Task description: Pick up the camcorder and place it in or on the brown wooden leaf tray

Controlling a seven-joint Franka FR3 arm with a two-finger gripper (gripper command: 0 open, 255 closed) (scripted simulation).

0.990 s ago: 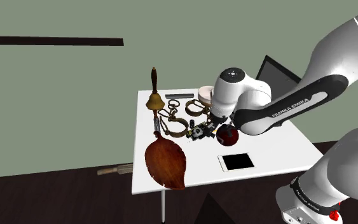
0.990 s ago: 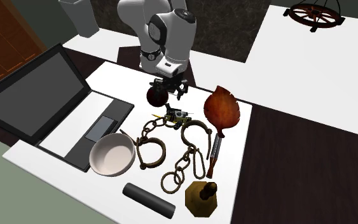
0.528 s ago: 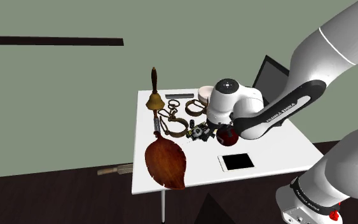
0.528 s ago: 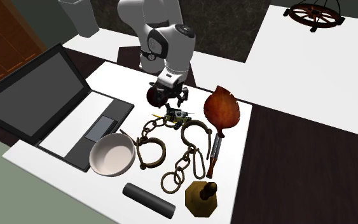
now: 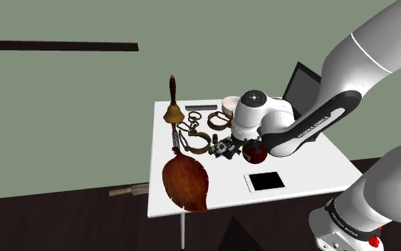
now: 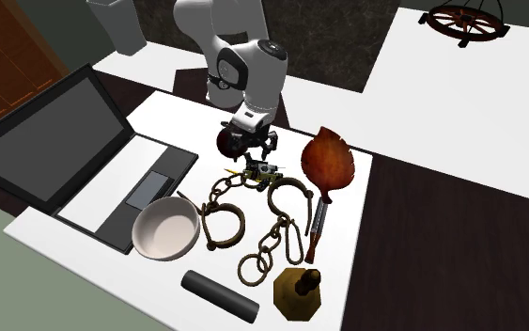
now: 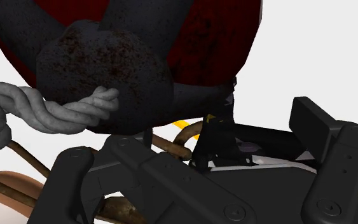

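White tabletop [image 5: 224, 196] before a grey-green wall, crowded with small objects. The camcorder [image 6: 262, 172], a small black body with yellow marks, lies on the table beside the blade of the brown leaf tray [image 6: 329, 162] and apart from it. The black gripper [image 6: 257, 150] hangs low over the camcorder, slightly farther from the tray. Its jaws are spread. In the wrist view the camcorder sits between and beyond the two fingers, and neither appears to touch it. A dark red ball [image 6: 226, 141] rests just past the gripper, farther again from the tray. Rusty shackles [image 6: 288, 196] lie close against the camcorder, alongside the tray's stem. The likely risk is this crowding: closing fingers could catch the ball or hook a shackle, nudging the camcorder aside or dragging clutter along toward the tray.
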